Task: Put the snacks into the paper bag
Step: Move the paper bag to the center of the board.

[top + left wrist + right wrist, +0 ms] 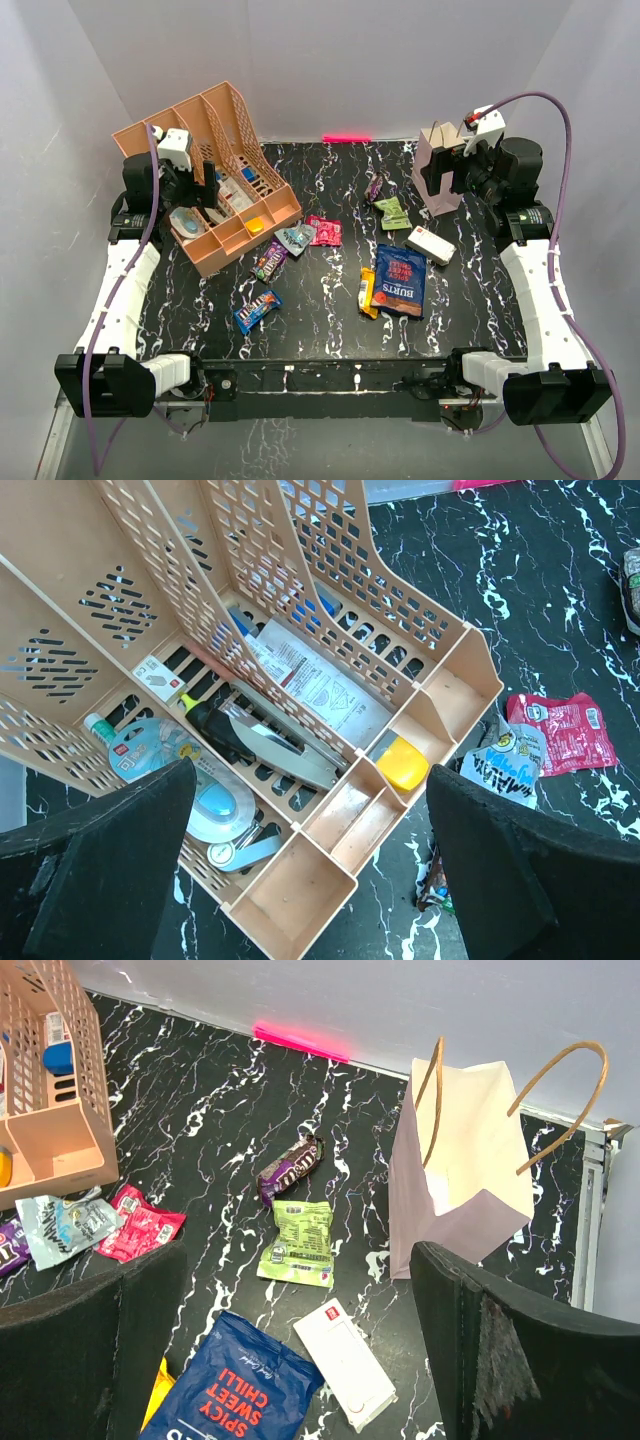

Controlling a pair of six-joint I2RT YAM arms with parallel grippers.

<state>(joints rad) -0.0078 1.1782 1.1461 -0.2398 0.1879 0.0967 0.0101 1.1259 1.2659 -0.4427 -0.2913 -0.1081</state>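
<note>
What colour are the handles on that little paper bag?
Golden tan cord handles on the pale lilac paper bag; the right wrist view shows them best.

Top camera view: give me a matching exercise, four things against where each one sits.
1 paper bag
2 crisp bag
3 pink packet
4 blue bar

A furthest left of everything lying loose
B standing upright at the far right
C lying flat, a yellow packet along its left edge
D beside the grey packet by the organiser's corner

Pairs: 1-B, 2-C, 3-D, 4-A
</note>
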